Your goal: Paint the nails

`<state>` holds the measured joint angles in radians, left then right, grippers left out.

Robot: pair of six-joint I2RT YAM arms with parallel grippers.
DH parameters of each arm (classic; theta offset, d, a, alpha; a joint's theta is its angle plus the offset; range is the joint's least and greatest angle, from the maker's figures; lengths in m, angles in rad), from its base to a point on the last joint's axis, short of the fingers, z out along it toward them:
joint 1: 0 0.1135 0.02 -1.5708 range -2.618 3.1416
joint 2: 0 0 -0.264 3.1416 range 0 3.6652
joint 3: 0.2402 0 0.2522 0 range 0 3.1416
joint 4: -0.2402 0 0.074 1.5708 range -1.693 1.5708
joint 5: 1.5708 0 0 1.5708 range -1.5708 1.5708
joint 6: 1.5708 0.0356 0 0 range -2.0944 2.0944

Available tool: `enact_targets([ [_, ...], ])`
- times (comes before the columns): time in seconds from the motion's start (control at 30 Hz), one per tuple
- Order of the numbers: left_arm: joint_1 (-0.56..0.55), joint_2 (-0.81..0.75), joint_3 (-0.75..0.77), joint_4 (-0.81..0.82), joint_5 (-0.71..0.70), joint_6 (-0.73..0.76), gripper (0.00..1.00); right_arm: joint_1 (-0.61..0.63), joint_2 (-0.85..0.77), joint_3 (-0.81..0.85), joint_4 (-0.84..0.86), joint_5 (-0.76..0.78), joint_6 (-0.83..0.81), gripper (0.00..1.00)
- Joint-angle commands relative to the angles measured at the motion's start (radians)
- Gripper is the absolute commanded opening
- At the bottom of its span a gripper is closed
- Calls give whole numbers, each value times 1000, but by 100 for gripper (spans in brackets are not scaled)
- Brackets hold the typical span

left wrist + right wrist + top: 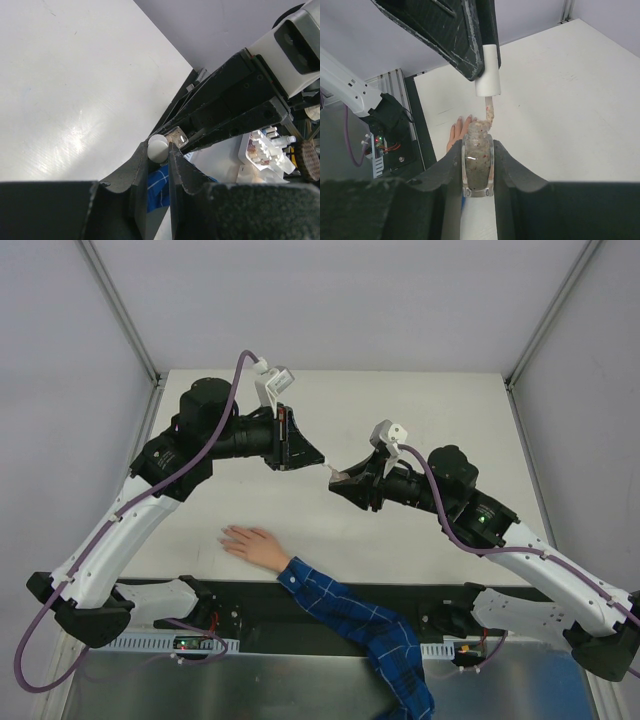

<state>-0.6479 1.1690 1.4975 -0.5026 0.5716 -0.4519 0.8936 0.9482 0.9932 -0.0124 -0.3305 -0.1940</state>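
Note:
A pale hand (255,545) with a blue plaid sleeve (350,615) lies flat on the white table near the front edge. Its tiny nails (459,118) point left and show best in the right wrist view. My left gripper (159,150) is shut on a white cap (158,148) whose brush (489,112) hangs down. My right gripper (478,147) is shut on a small clear bottle (478,162) of speckled polish. The brush tip touches the bottle's mouth. Both grippers meet in mid-air above the table's middle, left gripper (318,462), right gripper (342,480), beyond the hand.
Grey walls and metal frame posts (120,310) enclose the table (430,410). A black base strip (250,605) with electronics runs along the near edge. A white tray (262,147) of small items shows in the left wrist view.

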Motion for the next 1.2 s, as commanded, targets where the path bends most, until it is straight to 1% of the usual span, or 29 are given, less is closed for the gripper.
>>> enact_targets([
  [0.0,1,-12,38,1,-24,28,0,1,-15,24,61,-21,11,0],
  [0.23,1,-11,43,1,-22,27,0,1,-12,24,62,-21,11,0],
  [0.53,10,-48,29,-16,-72,32,0,1,-34,5,57,-8,8,0],
  [0.73,40,-94,-11,-66,-139,41,0,1,-78,-16,32,11,-4,0],
  [0.8,51,-118,-49,-100,-170,47,0,1,-101,-30,19,34,-5,0],
  [0.87,57,-155,-91,-141,-252,38,0,-2,-117,-39,15,64,-8,0],
  [0.9,60,-170,-147,-154,-284,32,0,-4,-133,-44,17,71,-10,0],
  [0.93,65,-204,-179,-169,-374,24,0,-8,-141,-50,-13,85,-10,0],
  [1.03,73,-277,-322,-224,-514,-45,0,-33,-181,-71,-26,82,-9,0],
  [1.07,76,-296,-354,-240,-600,-100,0,-51,-190,-76,-27,76,-9,0],
  [1.13,77,-343,-434,-296,-680,-155,0,-70,-209,-82,-43,61,-9,0],
  [1.17,80,-354,-456,-324,-769,-230,0,-87,-212,-87,-47,51,-12,0],
])
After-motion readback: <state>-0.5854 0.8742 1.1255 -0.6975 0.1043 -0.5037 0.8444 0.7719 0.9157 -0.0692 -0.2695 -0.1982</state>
